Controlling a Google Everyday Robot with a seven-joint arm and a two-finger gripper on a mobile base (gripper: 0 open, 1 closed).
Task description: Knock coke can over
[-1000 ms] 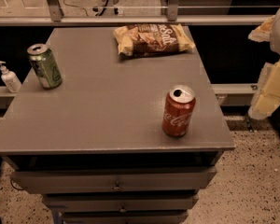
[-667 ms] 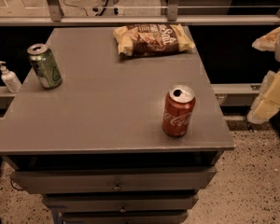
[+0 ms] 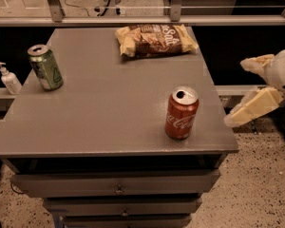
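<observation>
The coke can point(image 3: 181, 113) is red with white script and a silver top. It stands upright near the front right corner of the grey table point(image 3: 104, 113). My gripper point(image 3: 235, 93) comes in from the right edge of the view. It hangs off the table's right side, a short way right of the can and not touching it. Its two pale fingers point(image 3: 252, 107) are spread apart with nothing between them.
A green can point(image 3: 45, 67) stands upright at the table's left edge. A chip bag point(image 3: 155, 40) lies at the back right. A white pump bottle point(image 3: 8, 78) stands off the table to the left. Drawers sit below the tabletop, and a metal rail runs behind.
My gripper has moved left, closer to the coke can. The can and the other things have not moved.
</observation>
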